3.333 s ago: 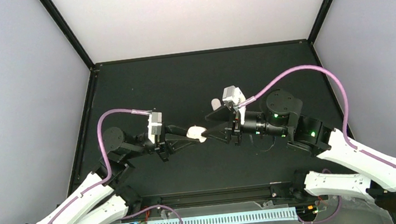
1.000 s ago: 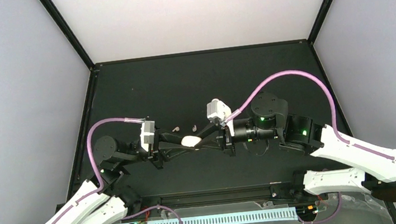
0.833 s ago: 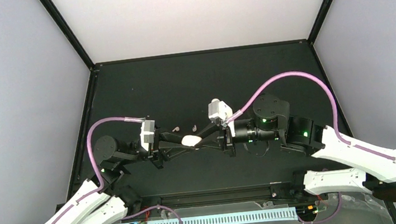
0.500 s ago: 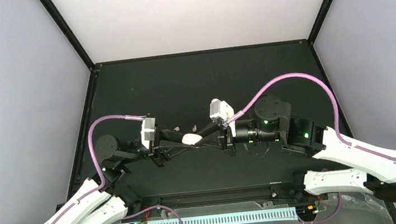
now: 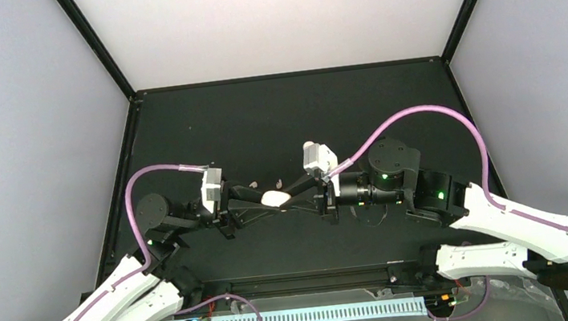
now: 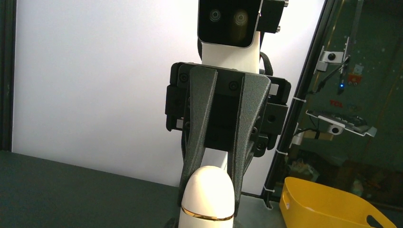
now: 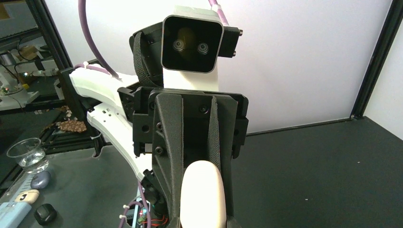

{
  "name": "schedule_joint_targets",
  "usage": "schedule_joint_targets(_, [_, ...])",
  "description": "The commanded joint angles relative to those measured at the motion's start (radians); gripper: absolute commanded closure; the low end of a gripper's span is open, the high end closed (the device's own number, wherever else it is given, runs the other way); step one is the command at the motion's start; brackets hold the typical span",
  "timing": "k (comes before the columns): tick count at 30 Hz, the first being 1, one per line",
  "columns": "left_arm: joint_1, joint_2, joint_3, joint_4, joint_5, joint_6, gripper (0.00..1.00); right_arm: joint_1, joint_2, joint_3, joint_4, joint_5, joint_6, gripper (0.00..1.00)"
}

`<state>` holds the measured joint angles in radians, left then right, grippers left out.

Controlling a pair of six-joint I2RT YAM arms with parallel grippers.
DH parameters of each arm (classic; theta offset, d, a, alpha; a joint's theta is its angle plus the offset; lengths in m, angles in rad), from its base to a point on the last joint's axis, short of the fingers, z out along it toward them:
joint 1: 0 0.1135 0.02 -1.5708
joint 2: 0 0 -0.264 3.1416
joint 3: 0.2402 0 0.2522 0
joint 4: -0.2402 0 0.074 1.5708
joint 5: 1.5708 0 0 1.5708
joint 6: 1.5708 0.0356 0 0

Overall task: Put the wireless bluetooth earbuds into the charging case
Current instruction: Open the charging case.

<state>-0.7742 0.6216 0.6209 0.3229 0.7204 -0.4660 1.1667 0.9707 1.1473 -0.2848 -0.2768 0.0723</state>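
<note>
The white charging case (image 5: 273,199) hangs just above the black table, held end to end between both arms. My left gripper (image 5: 268,201) is shut on its left end and my right gripper (image 5: 284,195) on its right end. In the left wrist view the case (image 6: 207,194) shows a thin gold seam, and the right gripper's fingers (image 6: 240,156) clamp its rounded end. The right wrist view shows the case (image 7: 202,194) edge-on between the left gripper's fingers (image 7: 173,156). Two tiny earbuds lie on the table just behind the case, one pale beige (image 5: 252,185) and one white (image 5: 276,184).
A black frame rail (image 5: 287,74) borders the table at the back, with slanted posts at both sides. Off the table, a yellow bin (image 6: 323,204) shows in the left wrist view. A glass (image 7: 26,152) and small items show in the right wrist view.
Both grippers and the case have drifted slightly toward the far side over the last second. Three seconds ago they held it further right.
</note>
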Motion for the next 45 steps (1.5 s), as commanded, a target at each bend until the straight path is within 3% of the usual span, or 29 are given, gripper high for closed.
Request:
schedule_joint_targets(1, [-0.004, -0.001, 0.003, 0.031, 0.014, -0.012, 0.9, 0.0, -0.009, -0.005, 0.044, 0.027, -0.008, 0.94])
schedule_joint_targets(6, [-0.004, -0.003, 0.003, 0.027, 0.01, -0.003, 0.98, 0.001, -0.01, -0.002, 0.04, 0.024, -0.008, 0.92])
schedule_joint_targets(13, [-0.004, -0.008, -0.003, 0.019, 0.01, 0.011, 0.98, 0.001, -0.021, 0.005, 0.032, 0.054, -0.003, 0.69])
schedule_joint_targets(18, [-0.004, -0.018, -0.002, 0.015, 0.016, 0.024, 0.98, 0.0, -0.014, 0.029, -0.007, 0.113, -0.015, 0.63])
schedule_joint_targets(31, [-0.004, -0.025, -0.007, -0.01, 0.025, 0.055, 0.98, 0.0, -0.036, 0.027, 0.004, 0.255, 0.005, 0.6])
schedule_joint_targets(45, [-0.004, -0.027, -0.012, -0.013, 0.029, 0.06, 0.98, 0.0, -0.039, 0.028, 0.007, 0.289, 0.026, 0.6])
